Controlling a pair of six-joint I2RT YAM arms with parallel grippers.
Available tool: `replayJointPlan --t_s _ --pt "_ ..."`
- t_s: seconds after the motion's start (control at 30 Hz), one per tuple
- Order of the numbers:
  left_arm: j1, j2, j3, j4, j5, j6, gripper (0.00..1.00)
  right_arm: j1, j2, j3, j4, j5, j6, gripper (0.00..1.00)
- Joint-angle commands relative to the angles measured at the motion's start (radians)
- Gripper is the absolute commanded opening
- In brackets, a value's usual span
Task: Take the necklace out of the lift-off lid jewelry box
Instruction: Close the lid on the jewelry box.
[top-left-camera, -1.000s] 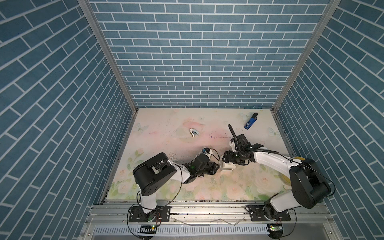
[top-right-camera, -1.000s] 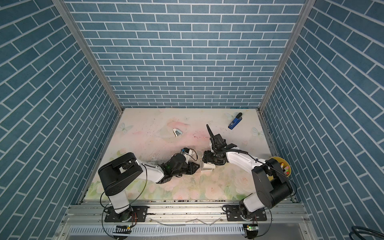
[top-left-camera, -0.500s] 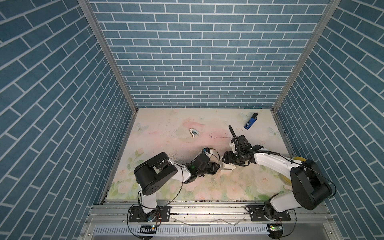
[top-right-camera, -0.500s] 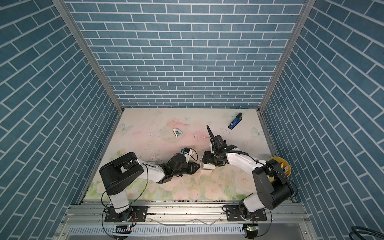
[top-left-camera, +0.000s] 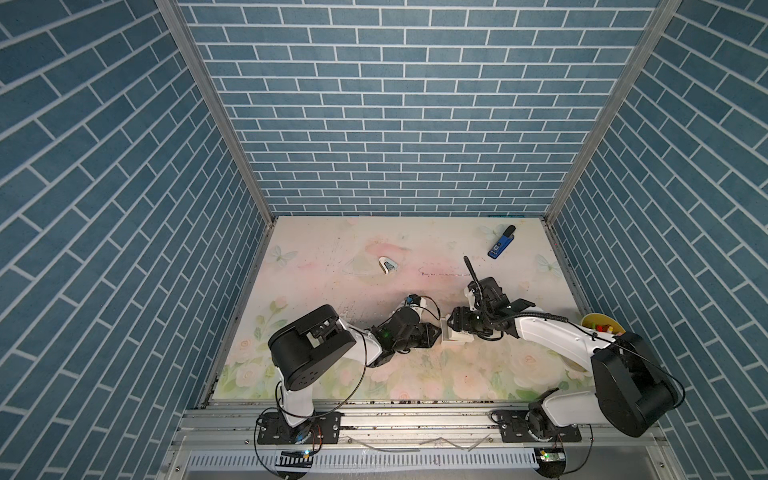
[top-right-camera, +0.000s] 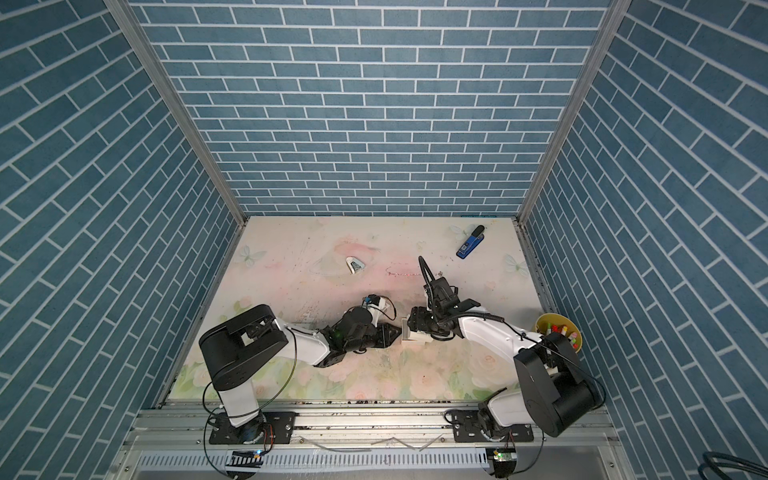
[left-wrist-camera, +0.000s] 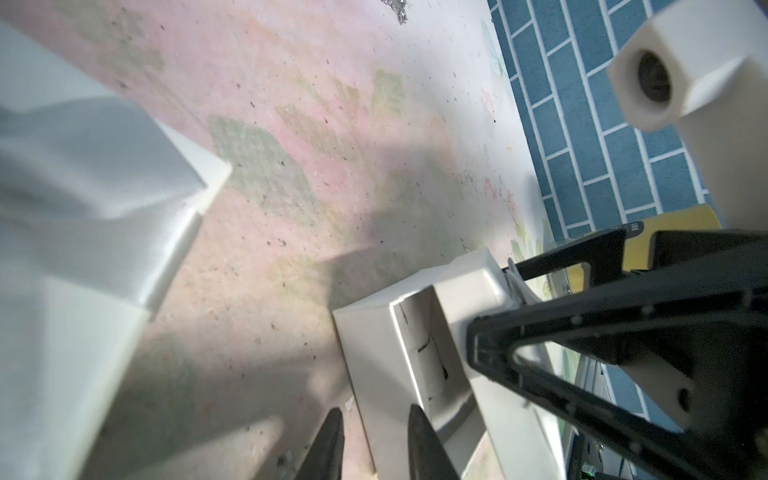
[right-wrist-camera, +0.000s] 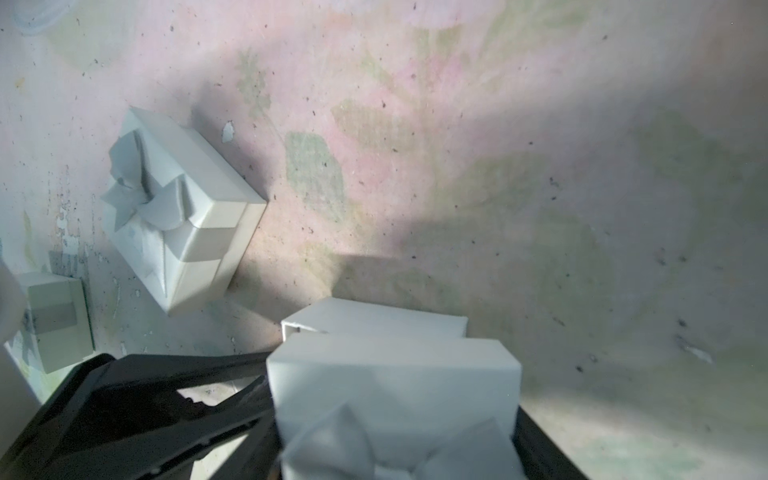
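The whole cell is being viewed in both top views from high above the front rail (top-left-camera: 415, 419), facing down and toward the back brick wall (top-left-camera: 395, 124). Nearly the same field is being covered by the two, with the bench (top-left-camera: 332, 257), both arms and the side walls being taken in from afar.

The left wrist camera is being carried low and very near the bench. It is being aimed past the left claw's fingertips (left-wrist-camera: 332, 449) at the white jewelry box (left-wrist-camera: 365, 374) and the right brick wall (left-wrist-camera: 582, 124).

The right wrist camera is being held just above that box (right-wrist-camera: 395, 374). It is being aimed down over it onto the bench, toward a white bow-topped box (right-wrist-camera: 178, 216).

The jewelry box and the floral bench around it are being shared by all four views.
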Motion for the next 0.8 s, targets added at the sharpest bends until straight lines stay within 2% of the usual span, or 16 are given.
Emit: replayJointPlan --t_s 0.0,0.4,0.77 --pt "-0.010 0.034 0.008 0.024 -0.005 -0.007 0.28 0.007 -0.007 -0.006 0.032 0.016 0.041 0.72" --pt "-0.025 0.048 0.010 0.046 -0.009 -0.027 0.28 0.012 0.029 -0.013 0.085 -0.005 0.065 0.72" --pt "-0.026 0.052 0.014 0.040 -0.013 -0.021 0.28 0.015 0.062 0.039 0.047 -0.073 -0.001 0.80"
